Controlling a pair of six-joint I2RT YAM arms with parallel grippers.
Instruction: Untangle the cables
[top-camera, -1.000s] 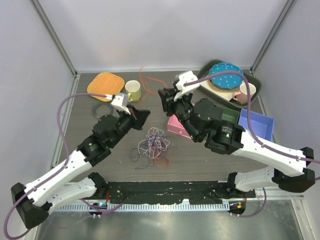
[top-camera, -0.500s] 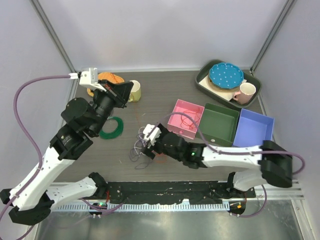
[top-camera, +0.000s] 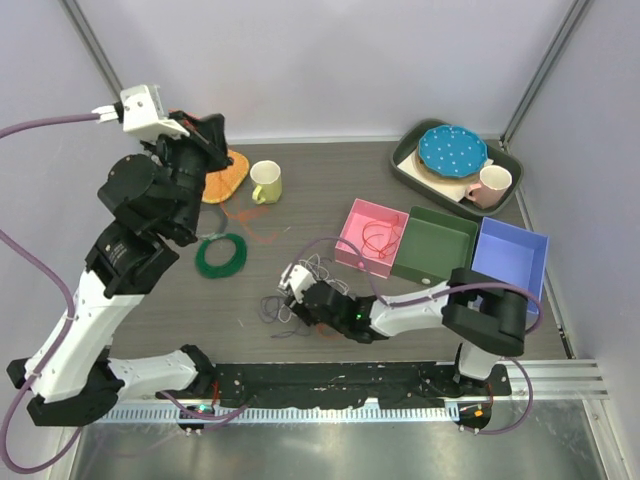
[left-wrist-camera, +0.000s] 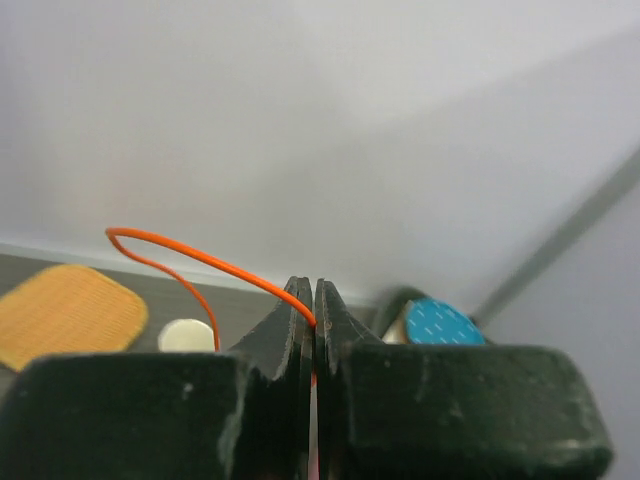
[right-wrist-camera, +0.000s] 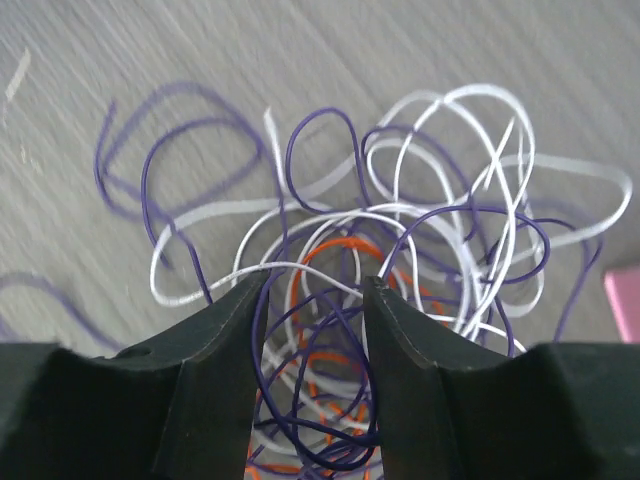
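Note:
The tangle of thin purple, white and orange cables (top-camera: 318, 268) lies on the dark table in front of the pink box. In the right wrist view the tangle (right-wrist-camera: 420, 230) fills the frame. My right gripper (top-camera: 290, 300) is low over it and open (right-wrist-camera: 315, 300), with several purple and orange loops between its fingers. My left gripper (top-camera: 208, 128) is raised high at the far left and shut (left-wrist-camera: 312, 315) on an orange cable (left-wrist-camera: 190, 262), which loops out to the left. A faint orange strand (top-camera: 250, 218) hangs above the table near the mug.
A pink box (top-camera: 352, 222) holds a red cable (top-camera: 378, 238), with a green box (top-camera: 435, 245) and a blue box (top-camera: 510, 255) beside it. A dark-green wound ring (top-camera: 221, 255), yellow mug (top-camera: 266, 182), orange mat (top-camera: 228, 172) and tray (top-camera: 420, 172) with blue plate and pink mug stand around.
My left arm has risen up and back toward the far-left corner with the orange cable. My right gripper has shifted slightly left and lower into the tangle.

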